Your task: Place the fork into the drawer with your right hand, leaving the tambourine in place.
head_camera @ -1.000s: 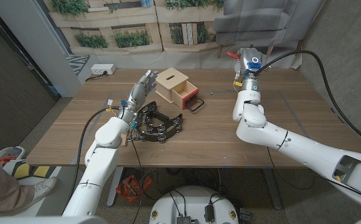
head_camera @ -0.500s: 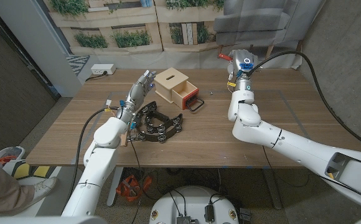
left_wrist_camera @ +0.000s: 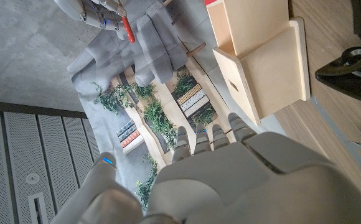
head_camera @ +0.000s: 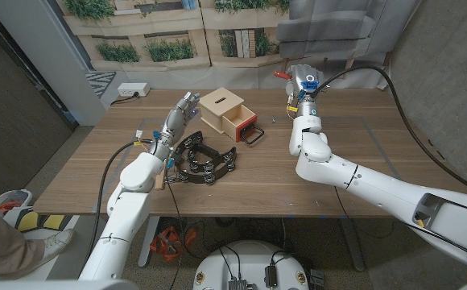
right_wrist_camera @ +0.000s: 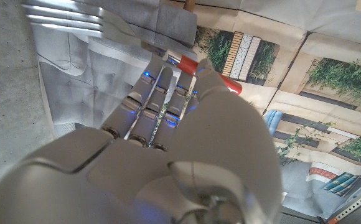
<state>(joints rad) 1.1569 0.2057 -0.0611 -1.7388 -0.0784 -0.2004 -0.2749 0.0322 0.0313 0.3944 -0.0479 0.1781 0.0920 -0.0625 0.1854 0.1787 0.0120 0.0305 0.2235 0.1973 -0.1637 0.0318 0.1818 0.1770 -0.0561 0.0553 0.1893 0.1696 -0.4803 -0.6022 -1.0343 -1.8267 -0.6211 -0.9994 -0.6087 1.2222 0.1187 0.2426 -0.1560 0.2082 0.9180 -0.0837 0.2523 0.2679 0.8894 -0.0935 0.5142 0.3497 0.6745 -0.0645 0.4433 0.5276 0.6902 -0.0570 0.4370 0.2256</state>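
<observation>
**Fork held aloft above the table's far edge**

The right hand [head_camera: 300,81] grips the red-handled fork [right_wrist_camera: 106,28] in the air at the table's [head_camera: 362,161] one o'clock edge, tines out past its fingers. The left hand [head_camera: 179,115], fingers straight and holding nothing, stands to the left of the wooden box, above the tambourine [head_camera: 204,161].

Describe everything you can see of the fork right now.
The fork has shiny metal tines and a red handle. The right hand grips it, raised above the table's far right side; the fingers close around the neck, so the tines stick out past them on one side and the red handle end on the other. In the head view only the red end peeks out. It touches nothing else and is not yet at the drawer.
</observation>
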